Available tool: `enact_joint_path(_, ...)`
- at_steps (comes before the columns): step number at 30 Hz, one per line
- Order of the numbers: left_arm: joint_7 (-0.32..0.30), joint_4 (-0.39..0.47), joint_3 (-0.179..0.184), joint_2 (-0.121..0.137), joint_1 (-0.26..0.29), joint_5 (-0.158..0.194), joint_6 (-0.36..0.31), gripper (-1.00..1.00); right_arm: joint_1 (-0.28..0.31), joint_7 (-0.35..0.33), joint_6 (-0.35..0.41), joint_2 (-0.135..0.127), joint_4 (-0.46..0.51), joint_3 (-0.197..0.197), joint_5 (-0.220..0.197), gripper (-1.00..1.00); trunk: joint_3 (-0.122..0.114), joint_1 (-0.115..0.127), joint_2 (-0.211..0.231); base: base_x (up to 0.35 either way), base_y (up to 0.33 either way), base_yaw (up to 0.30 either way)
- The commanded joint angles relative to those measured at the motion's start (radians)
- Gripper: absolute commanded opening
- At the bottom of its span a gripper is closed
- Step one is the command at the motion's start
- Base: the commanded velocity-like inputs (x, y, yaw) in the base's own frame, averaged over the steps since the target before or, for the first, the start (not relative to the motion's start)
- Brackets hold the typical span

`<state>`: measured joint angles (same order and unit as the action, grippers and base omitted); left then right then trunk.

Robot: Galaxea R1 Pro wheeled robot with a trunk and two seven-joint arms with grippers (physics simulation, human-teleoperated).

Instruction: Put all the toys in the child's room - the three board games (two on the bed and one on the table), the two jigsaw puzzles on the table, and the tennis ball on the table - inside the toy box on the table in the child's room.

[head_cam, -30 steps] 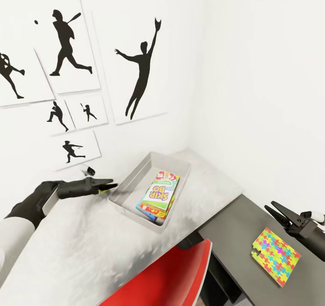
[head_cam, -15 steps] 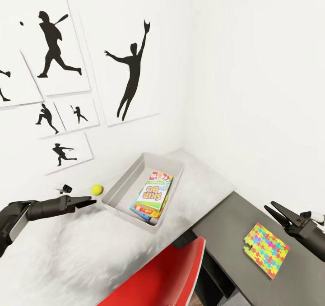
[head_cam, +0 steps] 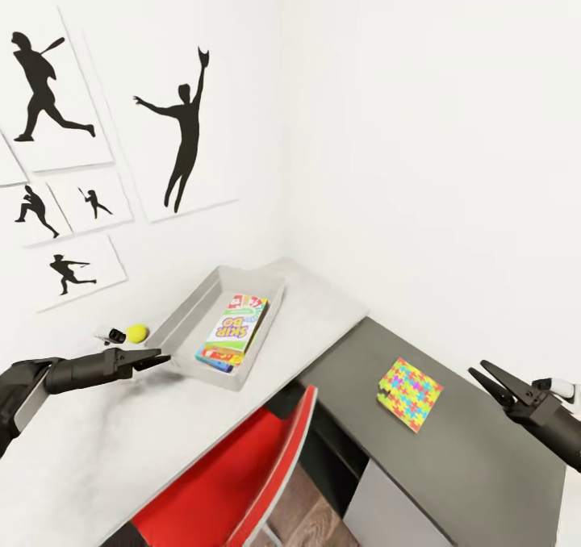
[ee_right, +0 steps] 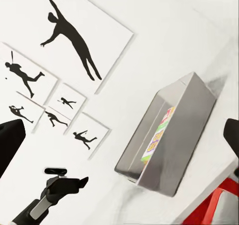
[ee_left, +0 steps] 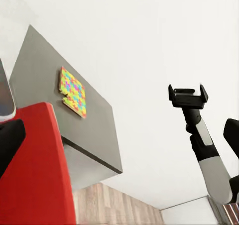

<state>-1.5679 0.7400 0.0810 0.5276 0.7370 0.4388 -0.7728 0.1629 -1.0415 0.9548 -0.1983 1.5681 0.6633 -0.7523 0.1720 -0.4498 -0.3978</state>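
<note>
The toy box (head_cam: 184, 315) stands on the pale table (head_cam: 323, 313) with board games (head_cam: 234, 331) stacked inside; it also shows in the right wrist view (ee_right: 191, 110). The tennis ball (head_cam: 137, 333) lies on the table just left of the box, free, behind my left gripper (head_cam: 164, 360). That gripper is open and empty, its tips at the box's near corner. One jigsaw puzzle (head_cam: 410, 382) (ee_left: 72, 91) lies on the dark cabinet top (head_cam: 468, 458). My right gripper (head_cam: 481, 369) hovers open to the puzzle's right. The bed is out of view.
A red chair (head_cam: 242, 482) is tucked under the table's front edge, between my arms. White walls close the corner behind the table, with black silhouette pictures (head_cam: 181, 127) on the left wall. Wood floor (head_cam: 303, 519) shows below the chair.
The head camera has swung right, shifting the whole picture left. The tennis ball, at my left fingertips a second ago, now lies free beside the gripper, which is still at the box.
</note>
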Motion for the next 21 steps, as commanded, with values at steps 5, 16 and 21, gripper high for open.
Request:
enact_joint_path(5, -0.003, 0.001, 0.005, 0.002, 0.001, 0.004, -0.011, 1.00, 0.001, -0.003, 0.004, 0.000, 0.000, 0.000, 0.001, 1.00, -0.002, 0.000, -0.002, -0.276, -0.192, -0.248)
enact_joint_path(16, -0.003, 0.001, 0.005, 0.002, 0.001, 0.004, -0.011, 1.00, 0.001, -0.005, 0.004, 0.000, 0.000, 0.002, 0.001, 1.00, -0.008, 0.000, -0.002, -0.290, -0.179, -0.161)
enact_joint_path(21, -0.003, 0.001, 0.005, 0.002, 0.000, 0.003, -0.011, 1.00, 0.001, -0.005, 0.004, -0.001, 0.000, 0.002, 0.001, 1.00, -0.008, 0.000, -0.002, -0.173, -0.131, -0.017)
